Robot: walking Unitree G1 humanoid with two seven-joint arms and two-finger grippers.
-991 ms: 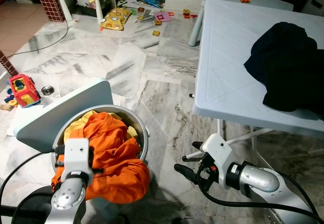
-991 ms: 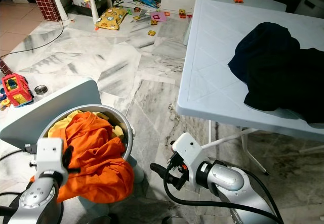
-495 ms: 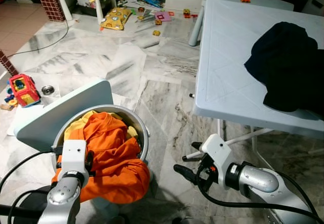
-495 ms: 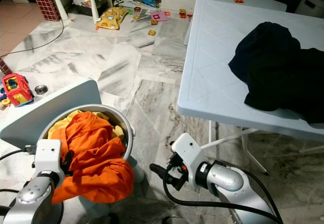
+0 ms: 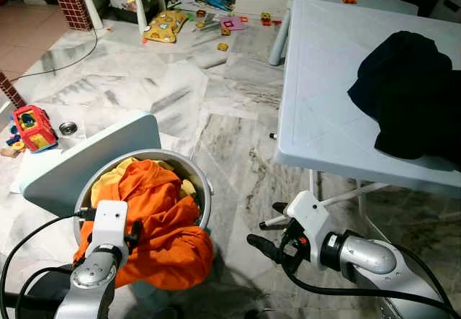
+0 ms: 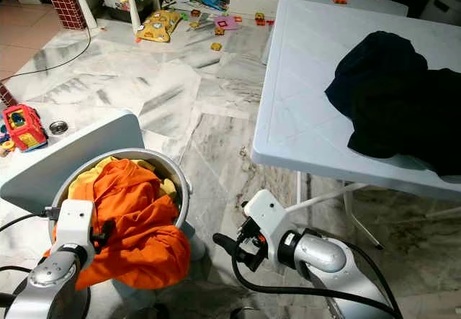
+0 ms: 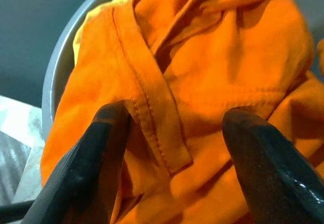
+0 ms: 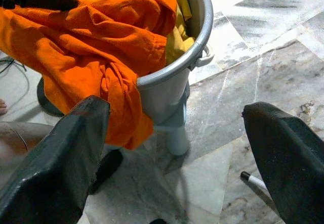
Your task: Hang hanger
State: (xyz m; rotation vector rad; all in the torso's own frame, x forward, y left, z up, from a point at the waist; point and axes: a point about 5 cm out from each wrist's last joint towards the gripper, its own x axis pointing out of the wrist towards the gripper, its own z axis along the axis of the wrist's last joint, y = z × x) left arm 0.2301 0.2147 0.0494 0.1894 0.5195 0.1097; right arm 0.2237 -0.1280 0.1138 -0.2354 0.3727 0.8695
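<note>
One orange garment (image 5: 160, 222) fills one metal pot (image 6: 179, 186) — left gripper (image 7: 172, 158) spread over it.

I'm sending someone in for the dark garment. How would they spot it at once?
Find the pale blue plastic table on the robot's right. The black garment lies crumpled in a heap on its far right side. It is the one dark cloth here; the other laundry, orange and yellow, sits in the metal tub.

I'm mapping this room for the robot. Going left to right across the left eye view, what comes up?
Red toy truck → left gripper at the orange garment in the metal tub → right gripper → white table → dark garment.
</note>
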